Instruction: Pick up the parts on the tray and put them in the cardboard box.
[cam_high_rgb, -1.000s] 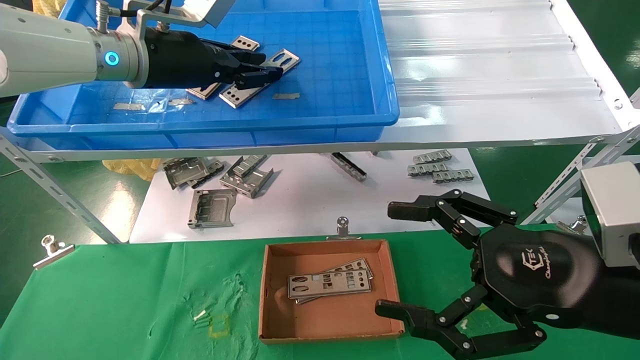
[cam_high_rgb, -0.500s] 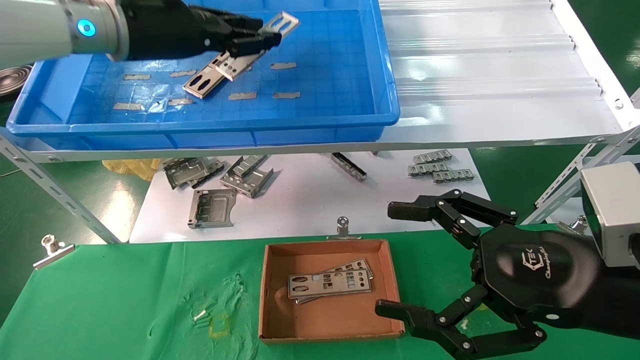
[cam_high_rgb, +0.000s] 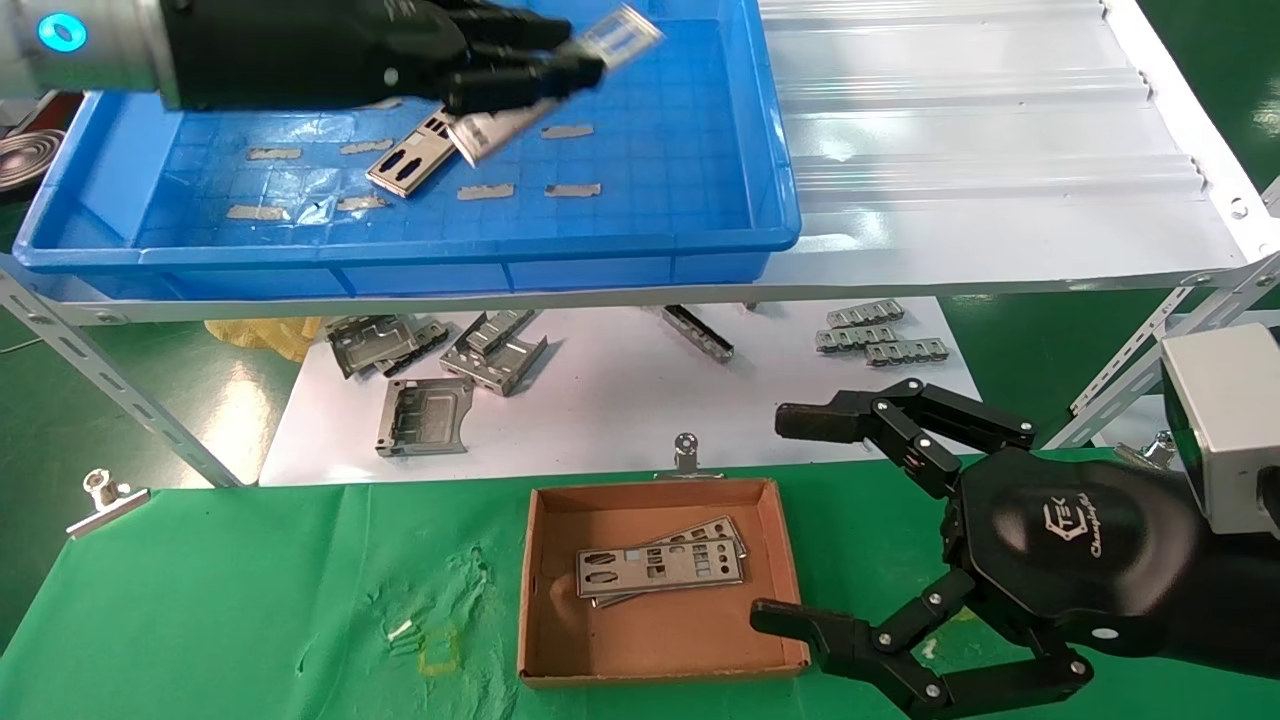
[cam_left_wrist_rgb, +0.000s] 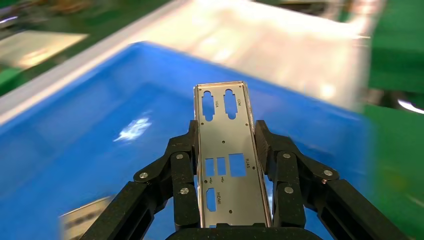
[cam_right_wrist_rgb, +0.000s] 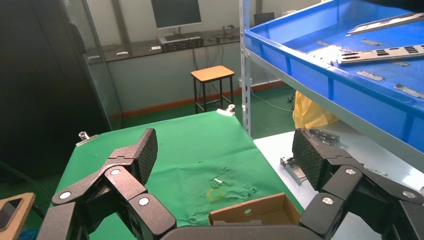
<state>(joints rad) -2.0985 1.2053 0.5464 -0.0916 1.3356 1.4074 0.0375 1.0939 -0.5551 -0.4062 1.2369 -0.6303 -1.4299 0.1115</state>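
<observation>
left gripper (cam_high_rgb: 575, 62): up over the far part of the tray (cam_high_rgb: 770, 130), clamped on the long edges of one plate (cam_high_rgb: 620, 25). The wrist view has the plate (cam_left_wrist_rgb: 227, 150) running straight out between the fingers (cam_left_wrist_rgb: 182, 170). Pinching the edges makes sense, since a flat sheet gives you nothing else to grab.

held plate: thin silvery metal, long rectangle, punched with oval and square holes, tiny labels beside them (VGA, COM, HDMI). Hanging clear of the tray floor.

plate left in the tray (cam_high_rgb: 415, 160): same kind, lying flat on the grid floor just below the gripper, among tape scraps (cam_high_rgb: 270, 153). My guess is it's next.

cardboard box (cam_high_rgb: 770, 570): near side, on the green cloth (cam_high_rgb: 200, 600), already has two plates (cam_high_rgb: 660, 565) stacked slightly askew. Low walls, so dropping one in should be easy.

right gripper (cam_high_rgb: 800, 520): parked near the box's right side, jaws spread wide, holding nothing. Looks idle.

brackets (cam_high_rgb: 430, 370): grey bent pieces on the white sheet under the shelf, not the job.

progress: roughly midway, I'd say; the carry toward the box comes next.
</observation>
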